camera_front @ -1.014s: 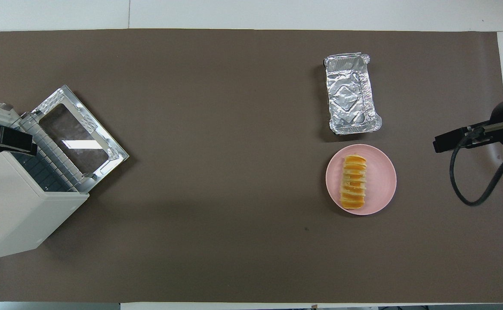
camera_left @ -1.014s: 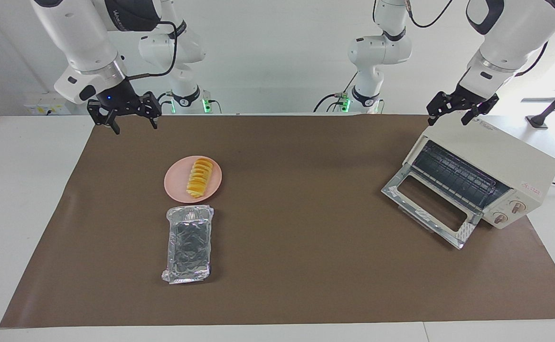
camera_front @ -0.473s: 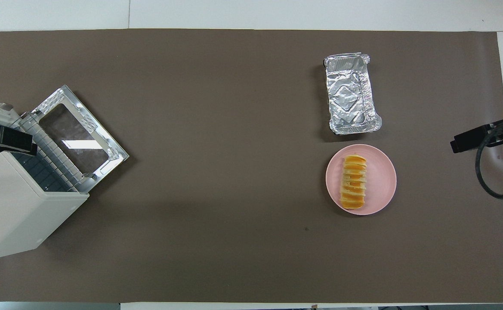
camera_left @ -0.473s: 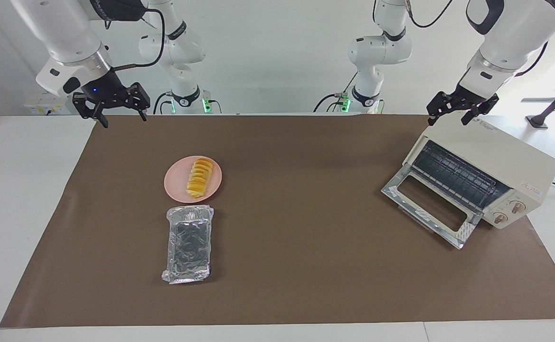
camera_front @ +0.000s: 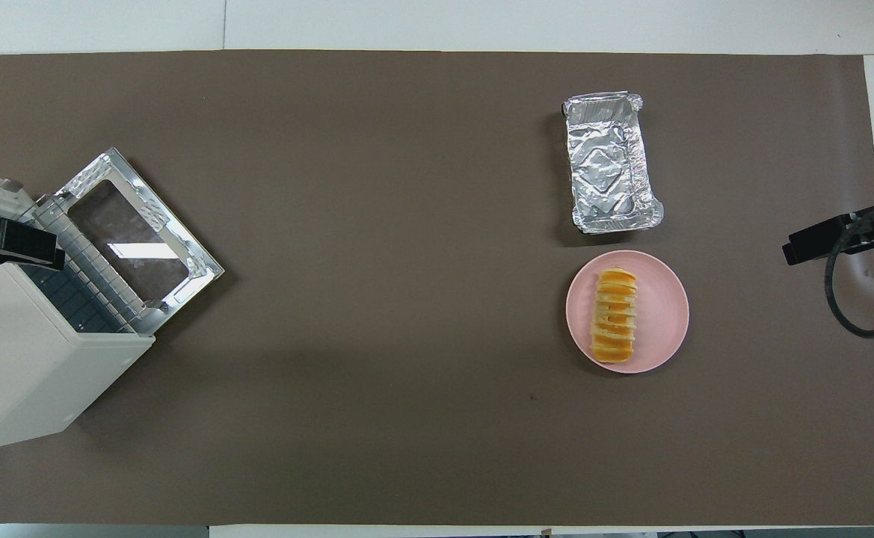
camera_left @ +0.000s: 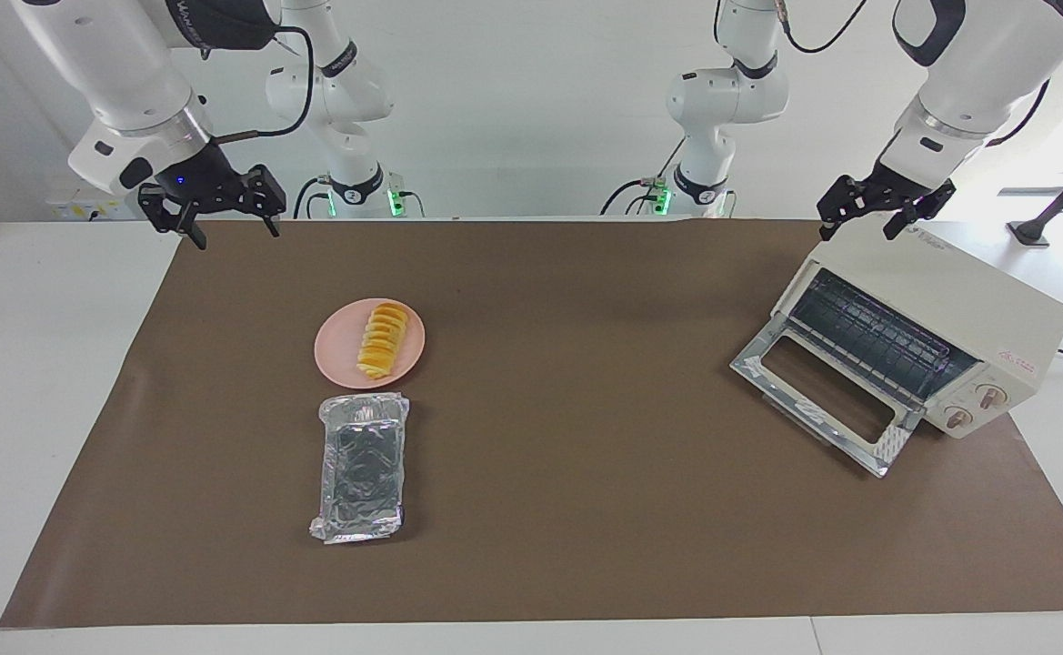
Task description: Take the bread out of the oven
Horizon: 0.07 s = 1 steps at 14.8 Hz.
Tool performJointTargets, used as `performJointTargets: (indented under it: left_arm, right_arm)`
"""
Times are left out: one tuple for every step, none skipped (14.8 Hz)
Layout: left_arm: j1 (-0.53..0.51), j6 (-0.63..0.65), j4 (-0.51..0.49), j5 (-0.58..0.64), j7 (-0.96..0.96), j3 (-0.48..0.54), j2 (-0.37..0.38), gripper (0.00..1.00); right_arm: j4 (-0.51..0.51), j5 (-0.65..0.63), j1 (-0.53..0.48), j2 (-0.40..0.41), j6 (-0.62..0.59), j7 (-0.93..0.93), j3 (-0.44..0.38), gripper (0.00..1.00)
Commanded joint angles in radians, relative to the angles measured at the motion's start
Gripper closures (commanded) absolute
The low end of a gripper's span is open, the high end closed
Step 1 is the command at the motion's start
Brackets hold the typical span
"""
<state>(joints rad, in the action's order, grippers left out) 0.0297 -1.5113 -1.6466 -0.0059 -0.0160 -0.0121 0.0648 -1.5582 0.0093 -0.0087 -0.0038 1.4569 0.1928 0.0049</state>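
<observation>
- The oven is sitting at the right of the facing view with its glass door lying flat open and nothing showing on the wire rack.
- The brown mat is carrying everything, and the crinkled foil tray is lying empty just below the plate in the facing view.
- The pink plate is sitting left of centre, well apart from the oven.
- The bread is resting on that plate, its long axis running up and down the frame with a slight tilt, and by the look of it the task is not yet done.
- The right gripper is hanging in the upper left, up and left of the bread, fingers spread and holding nothing; this arm is clearly the nearer one to the loaf.
- The left gripper is hovering over the oven's top corner at upper right, fingers likewise parted and empty, waiting.
</observation>
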Motion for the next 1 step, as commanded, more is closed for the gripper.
performJointTargets:
  left_arm:
    - [-0.007,0.019,0.004,-0.016,-0.004,0.0,0.006,0.0]
  right_arm:
    - [0.004,-0.008,-0.019,0.002,-0.01,0.011,0.009,0.0]
